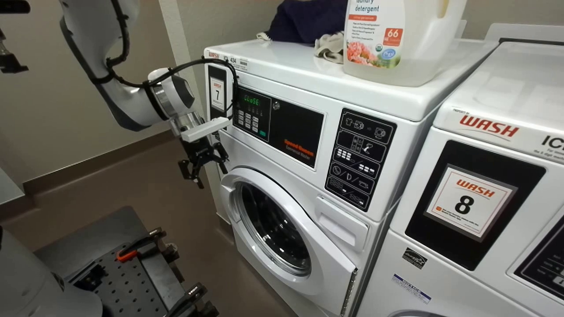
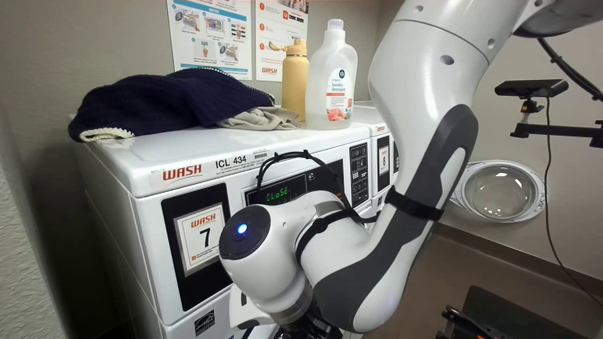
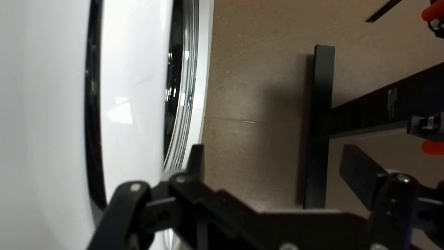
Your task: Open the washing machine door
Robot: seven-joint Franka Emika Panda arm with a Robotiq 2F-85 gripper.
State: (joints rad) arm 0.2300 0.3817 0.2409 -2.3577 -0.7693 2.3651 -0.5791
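Note:
The white washing machine [image 1: 282, 66] also shows in an exterior view [image 2: 148, 235]. Its round porthole door [image 1: 326, 273] has a white rim around dark glass. The door lies against or close to the front, with a dark gap along its upper edge; I cannot tell if it is latched. My gripper [image 1: 211, 175] is open and empty, pointing down beside the door's upper corner on the side away from the hinge. In the wrist view the gripper [image 3: 274, 163] has one finger beside the door rim [image 3: 135, 86]; contact is unclear. In an exterior view the arm hides the door.
A detergent bottle [image 1: 396, 66], a dark blue cloth [image 1: 308, 22] and a yellow bottle [image 2: 295, 84] stand or lie on top. Machine 8 [image 1: 476, 110] is alongside. The robot's base cart [image 1: 128, 281] stands in front. A dark metal bar [image 3: 321, 121] shows over the floor.

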